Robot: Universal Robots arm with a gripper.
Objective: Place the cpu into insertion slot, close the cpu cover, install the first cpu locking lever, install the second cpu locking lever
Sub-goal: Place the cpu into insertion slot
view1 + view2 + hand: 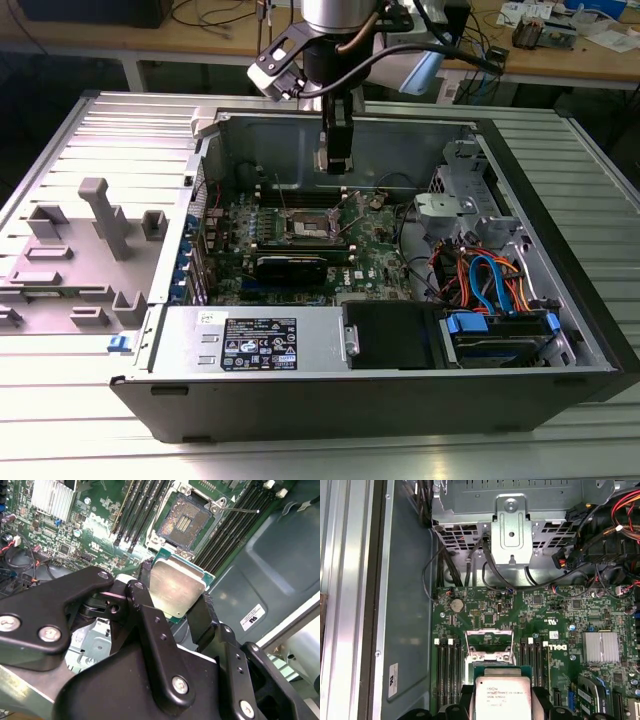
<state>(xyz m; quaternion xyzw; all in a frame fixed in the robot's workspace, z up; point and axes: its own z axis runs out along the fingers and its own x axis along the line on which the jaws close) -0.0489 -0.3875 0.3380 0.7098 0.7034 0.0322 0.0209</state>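
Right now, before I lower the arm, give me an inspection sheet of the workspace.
Surface: ribbed metal table, open computer case lying on it.
Job's things: cpu clamped by its edges above the board; insertion slot empty, contacts exposed; cpu cover raised open.
Clutter: grey plastic fixture on the table, at the exterior view's left of the case.
Grippers: gripper shut on the cpu.
Cables: orange, blue and red cables bundled inside the case, apart from the slot.
Surroundings: cluttered wooden bench behind the table.

The cpu is dull silver-grey with a green edge, the tool black, the board green (white print speckled across it), and the insertion slot dark, silver-rimmed.
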